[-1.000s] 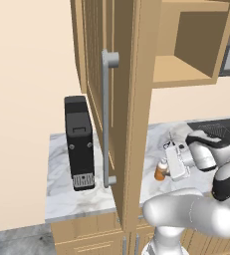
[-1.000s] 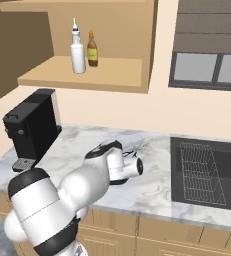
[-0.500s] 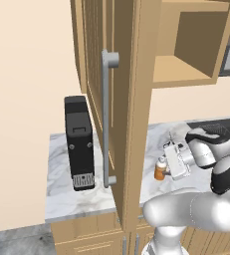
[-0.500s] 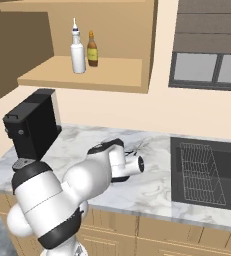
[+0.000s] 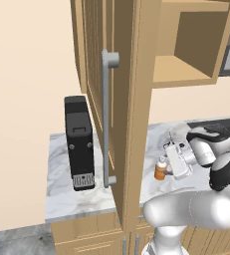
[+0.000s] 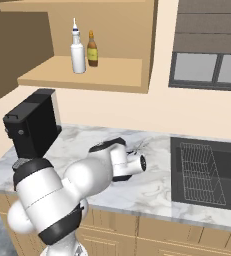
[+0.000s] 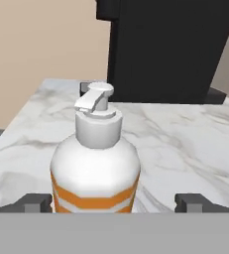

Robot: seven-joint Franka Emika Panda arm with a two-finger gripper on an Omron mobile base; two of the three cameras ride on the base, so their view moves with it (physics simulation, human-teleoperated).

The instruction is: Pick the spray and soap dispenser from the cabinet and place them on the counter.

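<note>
One soap dispenser [image 7: 95, 166] stands upright on the counter [image 7: 185, 144], pump up, between the wide-spread claw [image 7: 115, 202] tips.

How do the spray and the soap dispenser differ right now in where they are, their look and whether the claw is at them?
The spray stands on the cabinet shelf; the soap dispenser stands on the counter. The spray is white and taller with a pointed top; the soap dispenser is short, orange-banded, with a white pump. The claw straddles the soap dispenser with fingers apart; it is not near the spray. Both stand upright.
</note>
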